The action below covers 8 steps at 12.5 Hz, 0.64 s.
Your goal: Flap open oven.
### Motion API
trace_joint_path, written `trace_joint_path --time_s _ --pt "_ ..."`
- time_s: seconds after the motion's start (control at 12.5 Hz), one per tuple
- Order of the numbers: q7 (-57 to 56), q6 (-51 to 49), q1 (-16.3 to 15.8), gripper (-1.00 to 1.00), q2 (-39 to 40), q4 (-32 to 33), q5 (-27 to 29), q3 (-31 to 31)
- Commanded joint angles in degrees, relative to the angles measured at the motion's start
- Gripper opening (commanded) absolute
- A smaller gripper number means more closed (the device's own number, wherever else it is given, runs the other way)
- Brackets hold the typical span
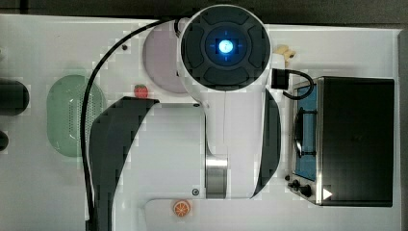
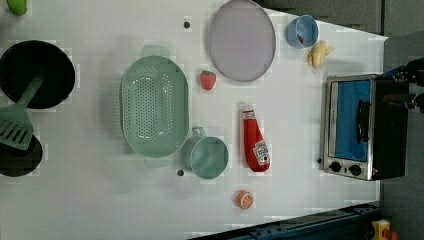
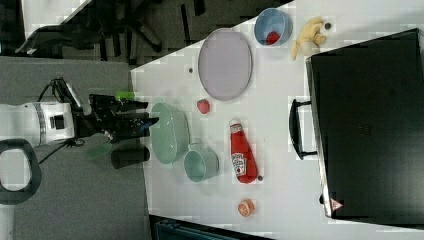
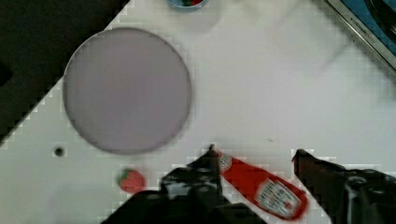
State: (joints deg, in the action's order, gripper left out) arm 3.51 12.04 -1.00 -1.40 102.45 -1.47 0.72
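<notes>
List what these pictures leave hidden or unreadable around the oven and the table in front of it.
- Top view: the arm covers the table's middle, hiding most of the purple plate.
- Right view: the oven shows its black top and handle; the glass and knobs face away.
- Wrist view: the oven door is cut off at the frame's corner; the gripper stands open over the ketchup bottle.
- Left view: knob markings are too small to read.
</notes>
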Motion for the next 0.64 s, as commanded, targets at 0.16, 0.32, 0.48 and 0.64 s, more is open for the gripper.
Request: trace_joint_path --time_s 0.16,0.32,0.48,0.64 --pt "-4.65 -9.76 1.65 0.81 -16.48 7.59 0.02 2.77" --pt "-4.65 -9.76 1.65 1.00 -16.48 7.58 0.02 2.77" --pt "-4.65 -9.76 1.65 0.90 -16.48 7.58 0.02 2.77" --pt "-4.65 -9.78 1.66 0.39 -16.49 7.59 0.01 2.81"
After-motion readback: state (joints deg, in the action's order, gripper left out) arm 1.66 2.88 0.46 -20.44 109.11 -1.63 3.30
